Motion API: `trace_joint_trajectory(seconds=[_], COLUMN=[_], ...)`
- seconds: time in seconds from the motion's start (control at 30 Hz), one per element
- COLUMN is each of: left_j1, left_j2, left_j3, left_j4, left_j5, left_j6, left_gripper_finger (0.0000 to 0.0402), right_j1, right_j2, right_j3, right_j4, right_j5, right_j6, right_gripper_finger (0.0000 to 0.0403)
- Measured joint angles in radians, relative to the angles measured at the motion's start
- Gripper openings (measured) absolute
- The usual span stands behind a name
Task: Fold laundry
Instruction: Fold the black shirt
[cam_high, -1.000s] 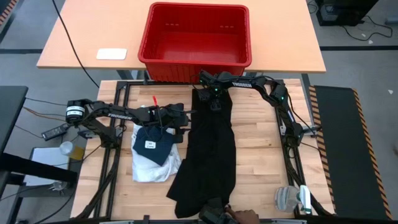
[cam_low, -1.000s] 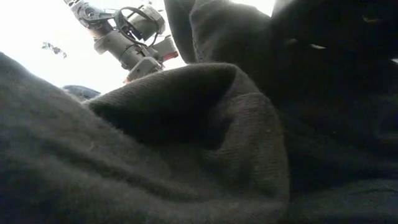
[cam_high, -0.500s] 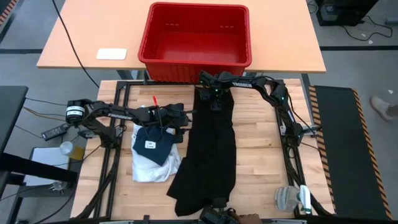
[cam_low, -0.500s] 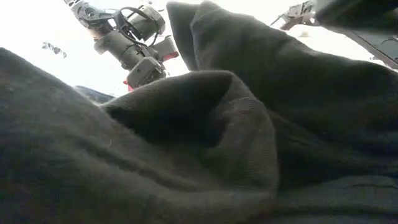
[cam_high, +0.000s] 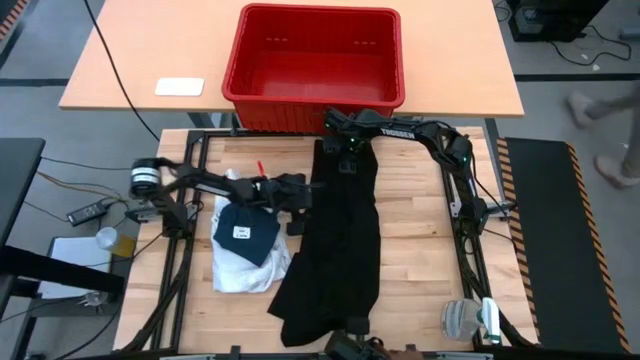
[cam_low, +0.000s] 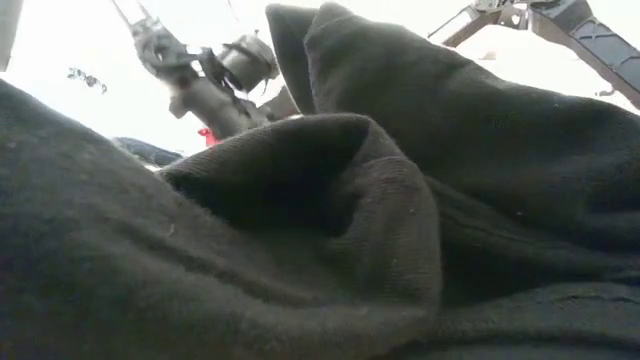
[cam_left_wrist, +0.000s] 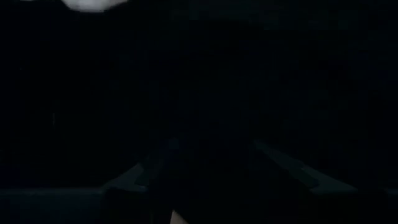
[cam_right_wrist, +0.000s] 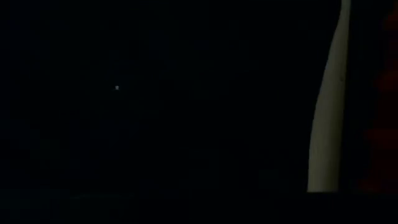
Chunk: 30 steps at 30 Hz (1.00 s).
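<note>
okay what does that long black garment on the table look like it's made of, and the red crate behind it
The long black garment looks like soft knit cloth, perhaps cotton fleece: matte, and the low view shows a fine weave with thick rounded folds. The red crate looks like moulded plastic: smooth, slightly glossy walls, a rolled rim and small slots along the far wall. The exact fibre cannot be told from here.

- Both wrist views almost wholly dark, little told apart there.
- Low view filled by black garment (cam_low: 330, 230), counter hidden behind it.
- White shirt (cam_high: 240, 268) partly covered by dark blue piece (cam_high: 245, 232).
- Right gripper (cam_high: 347, 162) fingertips lost against black cloth.
- Left gripper (cam_high: 300, 195) fingers too small to read.
</note>
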Motion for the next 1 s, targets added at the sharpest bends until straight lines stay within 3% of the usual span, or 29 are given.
trace_joint_trajectory(seconds=[0.13, 0.27, 0.43, 0.6, 0.73, 0.87, 1.0], left_j1=[0.008, -0.005, -0.026, -0.045, -0.046, -0.042, -0.039], left_j2=[0.074, 0.08, 0.08, 0.08, 0.08, 0.08, 0.079], left_j3=[-0.001, 0.0, 0.0, 0.0, 0.0, 0.0, 0.0], left_j4=[0.048, 0.08, 0.076, 0.088, 0.081, 0.082, 0.082], left_j5=[-0.021, -0.019, -0.02, -0.016, -0.02, -0.019, -0.037], left_j6=[-0.025, -0.027, -0.024, 0.004, 0.017, 0.021, 0.022], left_gripper_finger=[0.0192, 0.0192, 0.0192, 0.0192, 0.0192, 0.0192, 0.0192], right_j1=[-0.007, -0.02, -0.036, -0.065, -0.082, -0.091, -0.11], right_j2=[0.0, 0.0, -0.004, -0.007, -0.006, -0.006, -0.006], right_j3=[0.0, 0.0, 0.0, 0.0, 0.0, 0.0, 0.0], right_j4=[0.106, 0.236, 0.328, 0.339, 0.33, 0.328, 0.327], right_j5=[0.007, -0.083, -0.056, 0.057, 0.025, -0.012, -0.033], right_j6=[0.121, 0.22, 0.314, 0.317, 0.271, 0.218, 0.199], right_gripper_finger=[0.0006, 0.0008, 0.0011, 0.0011, 0.0013, 0.0037, 0.0096])
